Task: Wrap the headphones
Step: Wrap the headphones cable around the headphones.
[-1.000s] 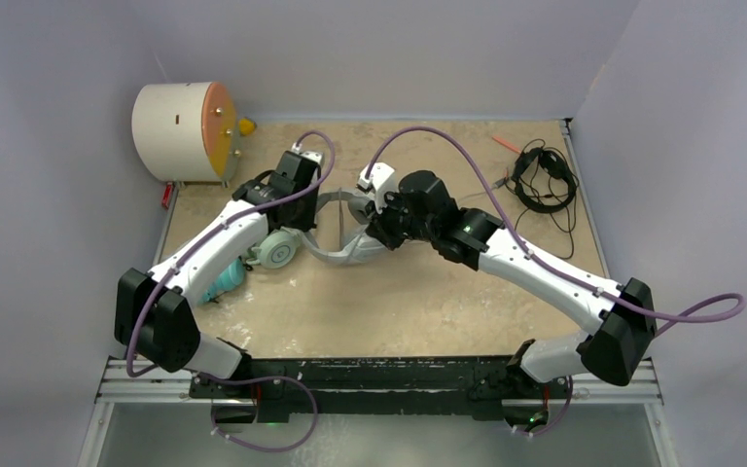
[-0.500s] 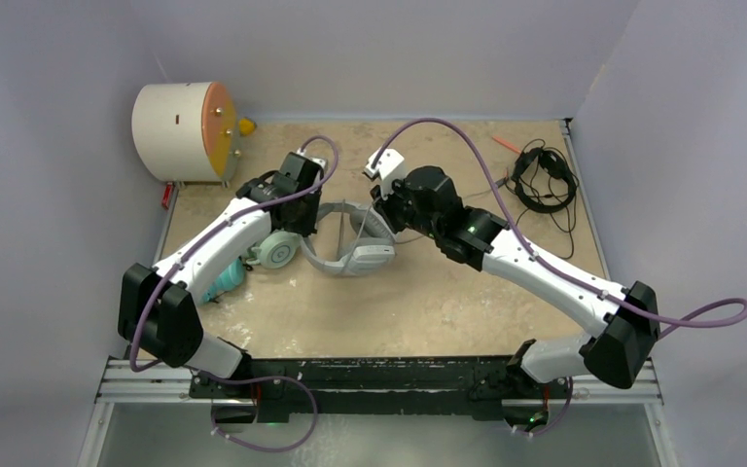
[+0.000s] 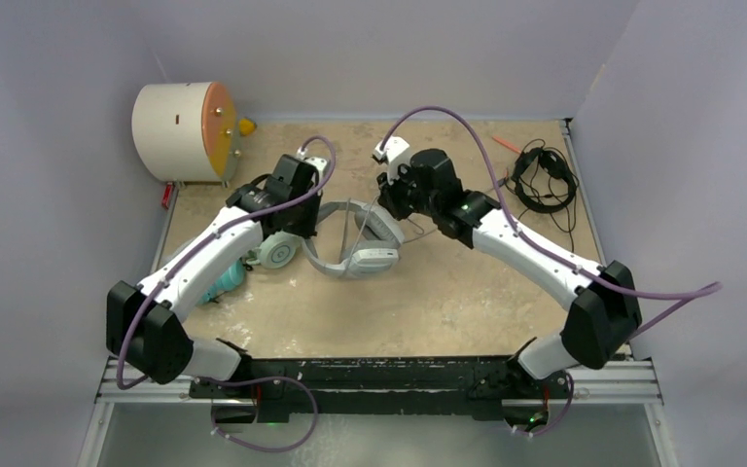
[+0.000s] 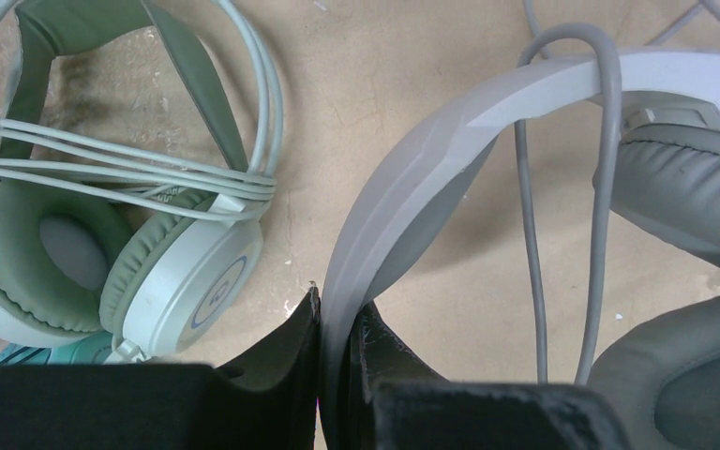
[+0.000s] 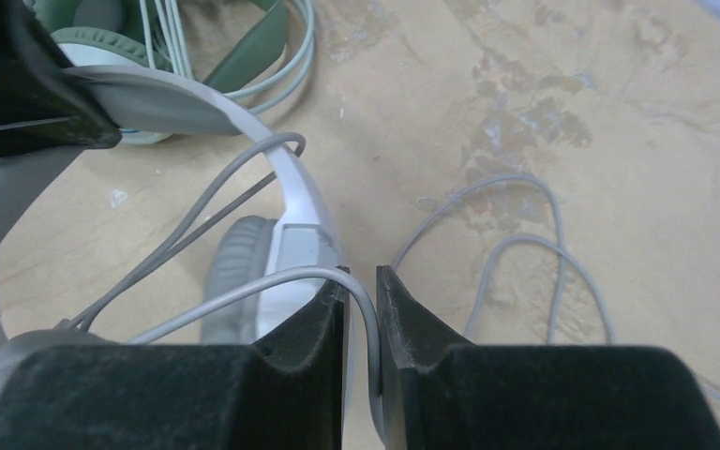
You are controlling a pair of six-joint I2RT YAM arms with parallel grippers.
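Note:
The large white-and-grey headphones (image 3: 362,255) hang above mid-table between my arms. My left gripper (image 4: 337,305) is shut on their grey headband (image 4: 431,159), at the band's left side (image 3: 323,255). My right gripper (image 5: 361,274) hovers just beyond the ear cups (image 3: 386,202). Its jaws stand slightly apart, and the grey cable (image 5: 239,287) runs loosely down between them. Part of that cable is looped over the headband (image 5: 295,187). The mint-green headphones (image 4: 103,272), cord wound round them, lie left of my left gripper (image 3: 303,226). A teal-cupped pair (image 3: 226,280) sits further left. Thin black headphones (image 3: 543,180) lie far right.
A cream drum with an orange face (image 3: 180,119) stands at the back left corner. Loose grey cable loops (image 5: 525,253) lie on the tabletop right of my right gripper. Grey walls close in the table at the back and both sides.
My right gripper has moved toward the back of the table and its jaws have parted a little round the cable. The white-and-grey headphones still hang above the table. My left gripper keeps its hold.

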